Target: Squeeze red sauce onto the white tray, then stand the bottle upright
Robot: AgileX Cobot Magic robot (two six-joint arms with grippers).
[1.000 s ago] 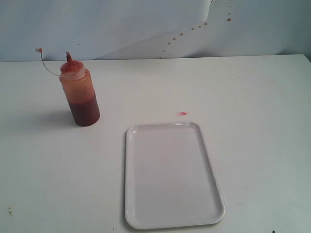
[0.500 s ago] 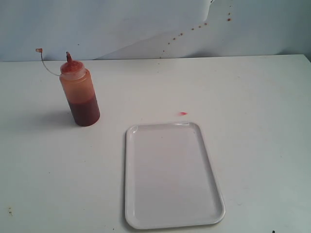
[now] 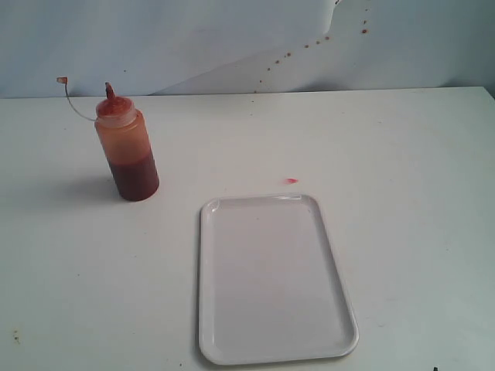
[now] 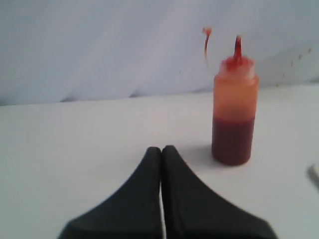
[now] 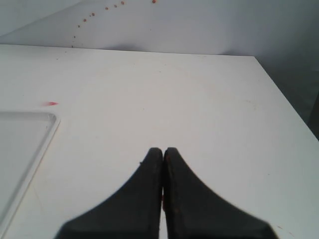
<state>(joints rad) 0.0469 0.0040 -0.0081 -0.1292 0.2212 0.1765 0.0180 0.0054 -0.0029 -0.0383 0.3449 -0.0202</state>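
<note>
The squeeze bottle (image 3: pixel 128 151) stands upright on the table's left side, red nozzle up, its thin tethered tip cap (image 3: pixel 62 80) hanging off to the left. It also shows in the left wrist view as the bottle (image 4: pixel 235 107), some way ahead of my left gripper (image 4: pixel 162 149), which is shut on nothing. The white tray (image 3: pixel 272 278) lies flat at centre front and holds no sauce blob. Its corner, the tray rim (image 5: pixel 35 144), appears in the right wrist view. My right gripper (image 5: pixel 163 150) is shut and empty over bare table. Neither gripper shows in the exterior view.
A tiny faint red smear (image 3: pixel 291 181) sits on the table just beyond the tray's far edge, seen too as the smear (image 5: pixel 51 103). Small red splatter dots (image 3: pixel 306 46) mark the pale backdrop. The table's right edge (image 5: pixel 284 99) lies near the right arm.
</note>
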